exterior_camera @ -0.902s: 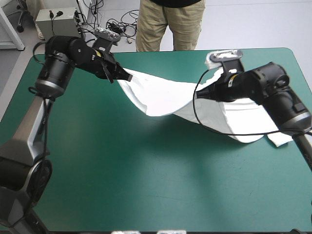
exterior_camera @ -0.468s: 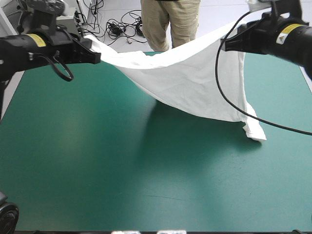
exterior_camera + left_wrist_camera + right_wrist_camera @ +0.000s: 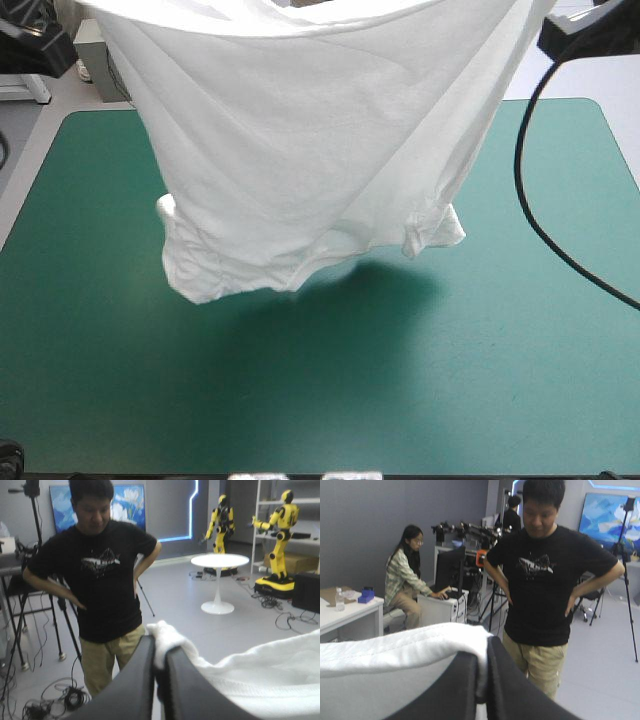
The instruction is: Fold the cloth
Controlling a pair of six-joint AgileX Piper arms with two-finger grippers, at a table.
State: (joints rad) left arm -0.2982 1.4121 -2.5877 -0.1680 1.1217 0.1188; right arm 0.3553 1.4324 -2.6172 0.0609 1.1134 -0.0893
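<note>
The white T-shirt [image 3: 310, 150] hangs spread out in the air, held by its top edge at both ends. Its lower edge and two bunched corners [image 3: 195, 275] dangle just above the teal-green cover. In the left wrist view my left gripper [image 3: 159, 647] is shut on a bunched fold of the T-shirt [image 3: 260, 675], which trails off to one side. In the right wrist view my right gripper [image 3: 482, 652] is shut on the T-shirt [image 3: 395, 650] in the same way. Both arms are raised; in the high view only parts of them show at the top corners.
The teal-green cover [image 3: 480, 380] stretches below the hanging shirt. The shirt's shadow [image 3: 350, 300] falls on the middle of the cover.
Both arms have risen and carried the T-shirt up. Earlier its right end still trailed on the cover; now the whole shirt hangs off the table.
</note>
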